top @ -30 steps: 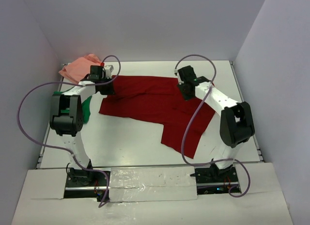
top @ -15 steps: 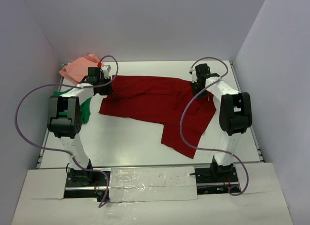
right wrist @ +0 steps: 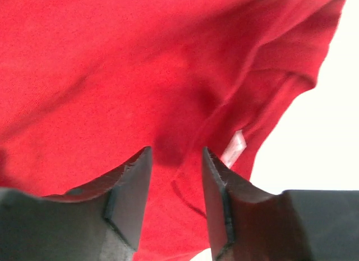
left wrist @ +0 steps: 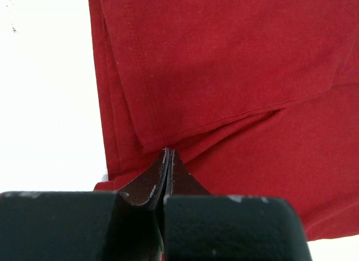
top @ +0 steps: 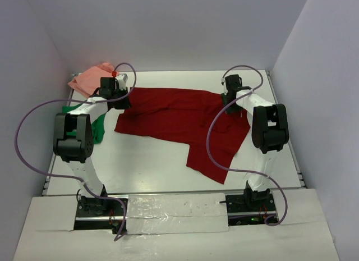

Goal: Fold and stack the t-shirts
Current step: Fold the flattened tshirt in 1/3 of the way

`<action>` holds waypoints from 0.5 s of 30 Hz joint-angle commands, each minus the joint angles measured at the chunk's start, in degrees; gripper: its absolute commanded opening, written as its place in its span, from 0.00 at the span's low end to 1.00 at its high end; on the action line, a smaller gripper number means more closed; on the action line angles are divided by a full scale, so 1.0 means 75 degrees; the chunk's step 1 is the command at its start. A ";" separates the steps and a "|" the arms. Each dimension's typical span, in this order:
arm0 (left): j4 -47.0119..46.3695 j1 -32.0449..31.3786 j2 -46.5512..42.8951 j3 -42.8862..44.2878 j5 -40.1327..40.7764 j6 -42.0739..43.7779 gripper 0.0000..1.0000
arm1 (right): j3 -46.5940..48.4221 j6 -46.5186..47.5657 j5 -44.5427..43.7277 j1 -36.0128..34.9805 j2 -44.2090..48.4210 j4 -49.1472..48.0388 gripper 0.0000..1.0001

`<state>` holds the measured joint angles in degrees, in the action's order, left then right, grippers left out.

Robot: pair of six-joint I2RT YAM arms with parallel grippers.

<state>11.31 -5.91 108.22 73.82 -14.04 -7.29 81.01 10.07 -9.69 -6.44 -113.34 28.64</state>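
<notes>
The left pincer [left wrist: 167, 158] is shut and empty just above the dark red cloth t-shirt [top: 179, 118]; the right pincer [right wrist: 176, 154] gapes over it, seemingly ready to grip.

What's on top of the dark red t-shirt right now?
The two hands. The left hand is shut and empty over the left edge of the dark red t-shirt; the right hand is open over its far right part. Anything beneath the cloth is covered.
</notes>
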 commanded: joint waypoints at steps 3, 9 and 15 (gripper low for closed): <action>-0.0371 0.0015 -0.0309 -0.0081 -0.0167 -0.0036 0.00 | -0.0102 0.0251 -0.1015 0.0085 0.0347 -0.0959 0.57; -0.0383 0.0015 -0.0449 -0.0163 -0.0155 -0.0012 0.00 | 0.0026 0.0322 -0.1203 0.0143 0.0077 -0.1205 0.58; -0.0407 0.0015 -0.0555 -0.0222 -0.0131 0.0011 0.00 | 0.0109 0.0334 -0.1028 0.0202 -0.0064 -0.1276 0.56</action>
<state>10.41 -5.91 107.83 72.07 -14.02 -7.27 80.58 12.12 -16.88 -5.61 -113.56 21.82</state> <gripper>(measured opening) 0.009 0.560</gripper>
